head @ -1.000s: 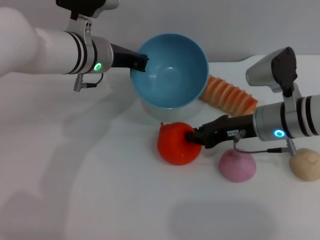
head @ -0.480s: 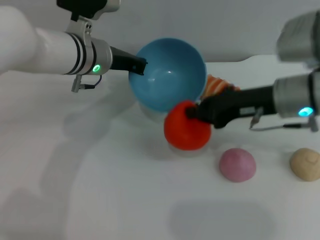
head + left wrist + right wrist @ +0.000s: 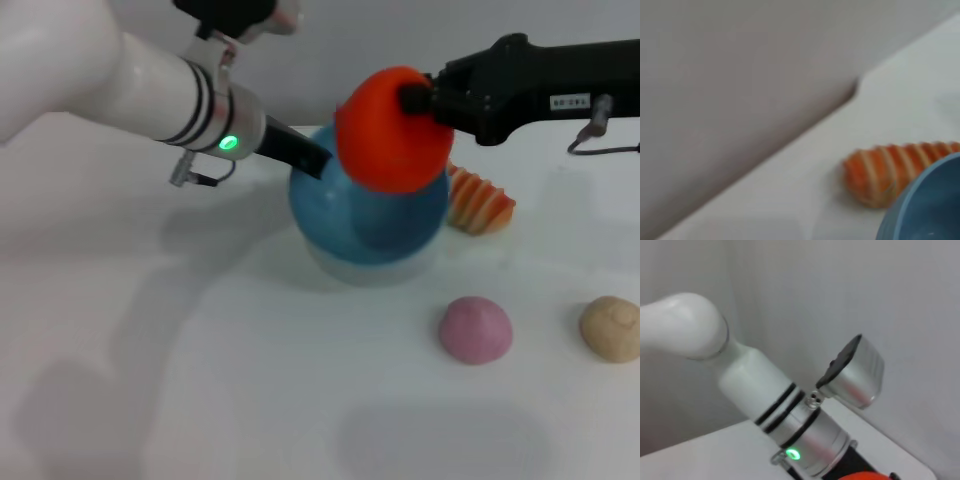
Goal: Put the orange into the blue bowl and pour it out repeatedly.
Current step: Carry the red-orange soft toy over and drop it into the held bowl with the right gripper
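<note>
R gripper [image 3: 418,100] had fingers clamped on the orange [image 3: 390,132], held above the blue bowl [image 3: 368,222]; L gripper [image 3: 312,160] gripped bowl's rim on worktop [image 3: 200,350].

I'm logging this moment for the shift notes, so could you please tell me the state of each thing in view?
orange: lifted off the table, held by the right gripper above the bowl.
blue bowl: held at its rim by the left gripper, nothing seen inside.
striped bread loaf: lying on the table to the right of the bowl.
pink ball: resting on the table, untouched.
beige ball: resting on the table, untouched.
</note>
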Controlling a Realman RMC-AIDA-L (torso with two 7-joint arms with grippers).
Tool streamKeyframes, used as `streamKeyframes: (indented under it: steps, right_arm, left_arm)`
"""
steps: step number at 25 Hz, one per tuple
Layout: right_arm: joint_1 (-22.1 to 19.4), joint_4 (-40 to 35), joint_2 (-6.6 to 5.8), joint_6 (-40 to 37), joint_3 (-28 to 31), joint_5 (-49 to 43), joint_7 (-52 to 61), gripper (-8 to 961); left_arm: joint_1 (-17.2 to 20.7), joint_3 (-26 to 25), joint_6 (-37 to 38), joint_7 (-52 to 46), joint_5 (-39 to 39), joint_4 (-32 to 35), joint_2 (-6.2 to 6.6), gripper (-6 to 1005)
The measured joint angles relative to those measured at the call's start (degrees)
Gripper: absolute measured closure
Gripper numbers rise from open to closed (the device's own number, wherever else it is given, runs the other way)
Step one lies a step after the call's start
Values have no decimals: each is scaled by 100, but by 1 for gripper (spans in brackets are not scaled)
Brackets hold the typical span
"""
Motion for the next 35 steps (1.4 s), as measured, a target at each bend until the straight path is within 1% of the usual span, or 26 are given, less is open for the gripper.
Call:
streamKeyframes:
  steps: [5, 11, 17, 21, 26, 35]
  right_arm:
    - [21, 413, 1, 148, -40, -78, 42, 933]
    - [-9, 965, 8, 193, -73, -63, 44, 932]
    - [303, 1945, -1, 466, 199, -39, 147, 923]
    - [439, 2299, -18, 648, 189, -79, 154, 917]
    - [508, 2406, -26, 747, 192, -86, 134, 723]
    - [481, 2433, -30, 860, 235, -92, 152, 479]
  left_arm:
    - [-45, 371, 269, -131, -164, 218, -11, 1000]
    - [-8, 315, 430, -134, -270, 408, 27, 999]
    - [42, 374, 341, -94, -278, 359, 10, 1000]
    - [134, 376, 299, -100, -284, 362, 14, 1000]
    - [169, 376, 252, -91, -289, 348, 19, 1000]
    - [179, 376, 188, -93, -272, 346, 29, 999]
